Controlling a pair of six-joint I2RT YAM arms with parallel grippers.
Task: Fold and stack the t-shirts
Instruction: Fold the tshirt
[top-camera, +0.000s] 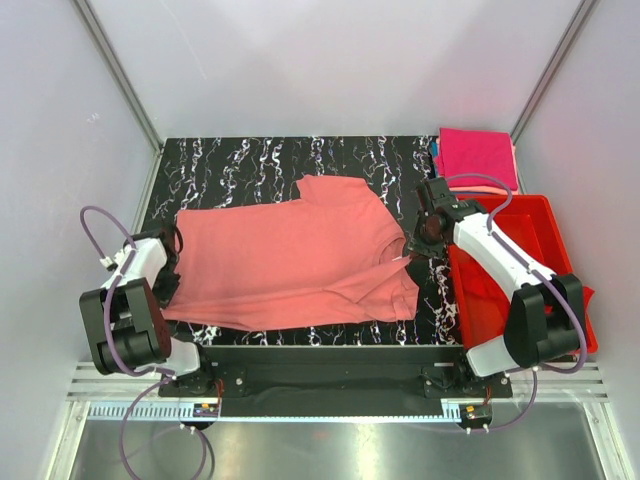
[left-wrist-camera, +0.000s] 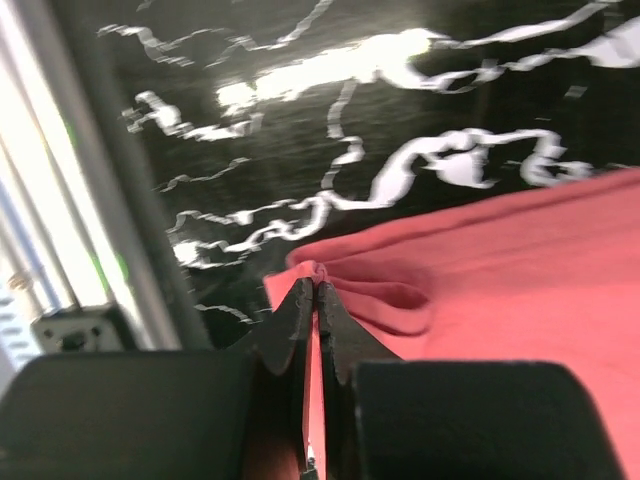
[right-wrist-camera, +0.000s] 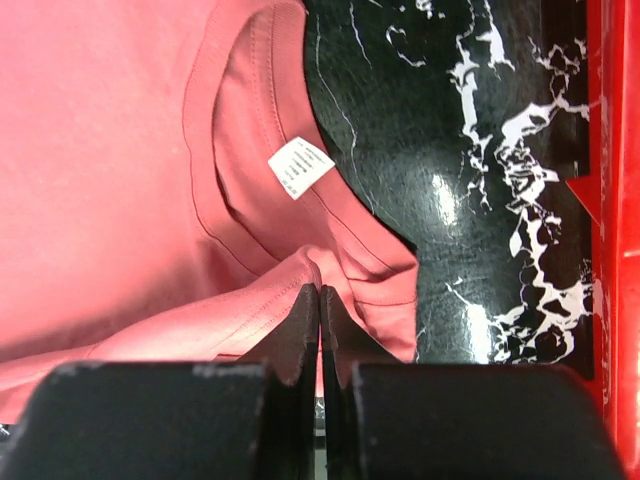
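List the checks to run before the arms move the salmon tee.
1. Left gripper shut on the tee, at its edge: ok.
2. Right gripper shut on cloth beside the collar: ok.
3. Tee lying smooth: not ok, creased near the right gripper.
4. Tee apart from the bin: ok.
5. Bare table behind the tee for a fold: ok.
6. Cloth layers in each grip: cannot tell.
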